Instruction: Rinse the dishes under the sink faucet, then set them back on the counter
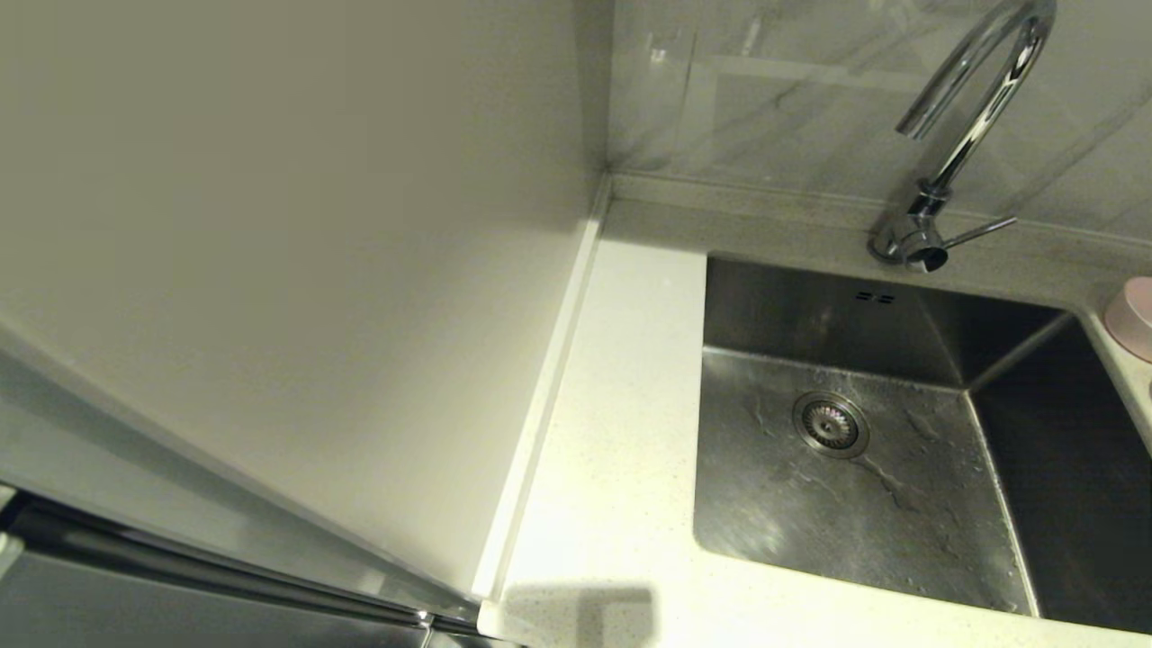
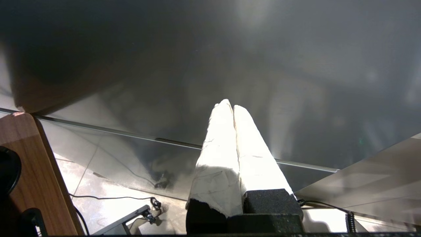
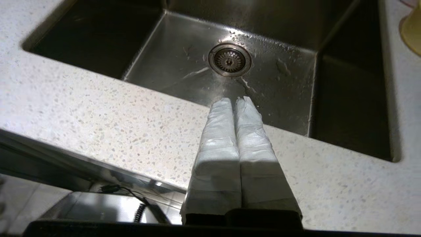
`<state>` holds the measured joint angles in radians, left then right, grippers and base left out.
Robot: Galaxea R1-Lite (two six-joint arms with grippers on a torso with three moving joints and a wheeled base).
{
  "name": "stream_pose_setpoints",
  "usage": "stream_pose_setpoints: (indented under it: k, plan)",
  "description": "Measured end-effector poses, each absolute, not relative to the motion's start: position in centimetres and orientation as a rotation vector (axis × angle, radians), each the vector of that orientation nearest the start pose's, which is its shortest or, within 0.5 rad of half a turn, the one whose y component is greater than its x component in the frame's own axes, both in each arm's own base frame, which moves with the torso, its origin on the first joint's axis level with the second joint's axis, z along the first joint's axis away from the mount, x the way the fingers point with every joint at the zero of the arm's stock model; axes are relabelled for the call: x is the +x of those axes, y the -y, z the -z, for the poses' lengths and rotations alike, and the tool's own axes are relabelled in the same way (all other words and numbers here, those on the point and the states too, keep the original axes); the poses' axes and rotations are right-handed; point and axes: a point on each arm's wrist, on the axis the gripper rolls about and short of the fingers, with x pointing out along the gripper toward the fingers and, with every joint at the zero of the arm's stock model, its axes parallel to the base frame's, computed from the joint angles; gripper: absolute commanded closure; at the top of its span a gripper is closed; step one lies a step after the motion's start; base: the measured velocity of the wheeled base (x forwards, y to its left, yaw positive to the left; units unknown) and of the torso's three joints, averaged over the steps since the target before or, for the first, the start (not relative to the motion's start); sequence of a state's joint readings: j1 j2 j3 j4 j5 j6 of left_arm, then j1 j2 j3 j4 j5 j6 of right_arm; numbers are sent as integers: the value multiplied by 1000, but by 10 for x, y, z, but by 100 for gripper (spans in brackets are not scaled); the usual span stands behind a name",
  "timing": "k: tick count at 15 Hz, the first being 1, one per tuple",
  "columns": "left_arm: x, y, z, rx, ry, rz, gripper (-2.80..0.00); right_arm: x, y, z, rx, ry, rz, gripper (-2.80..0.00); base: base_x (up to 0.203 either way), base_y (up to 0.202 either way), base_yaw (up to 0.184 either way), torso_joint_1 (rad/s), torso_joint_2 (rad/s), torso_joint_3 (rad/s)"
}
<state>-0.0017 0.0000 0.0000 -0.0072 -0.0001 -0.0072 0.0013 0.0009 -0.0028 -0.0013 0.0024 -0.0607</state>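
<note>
Steel sink (image 1: 900, 504) empty and wet, streaked around the round drain strainer (image 1: 830, 424). Chrome gooseneck faucet (image 1: 967, 126) arched over the back rim, no water running. Pink bowl (image 1: 1134, 315) and yellow bowl (image 3: 411, 31) on the speckled surface (image 1: 612, 450), just beside the basin's right edge.

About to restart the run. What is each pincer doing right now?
Left pincer: closed, empty, beside a dark panel.
Right pincer: closed, empty, over the counter at the sink.
</note>
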Motion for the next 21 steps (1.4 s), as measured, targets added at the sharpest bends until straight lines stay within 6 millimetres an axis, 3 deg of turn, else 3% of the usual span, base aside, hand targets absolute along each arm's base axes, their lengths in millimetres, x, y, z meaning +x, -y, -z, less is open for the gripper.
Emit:
stream_pose_setpoints:
  k: [21]
  plan:
    - [-23, 0, -76, -7, 7, 2, 0, -23, 0, -76, -28, 2, -14, 0, 0, 0, 0, 0, 0, 0]
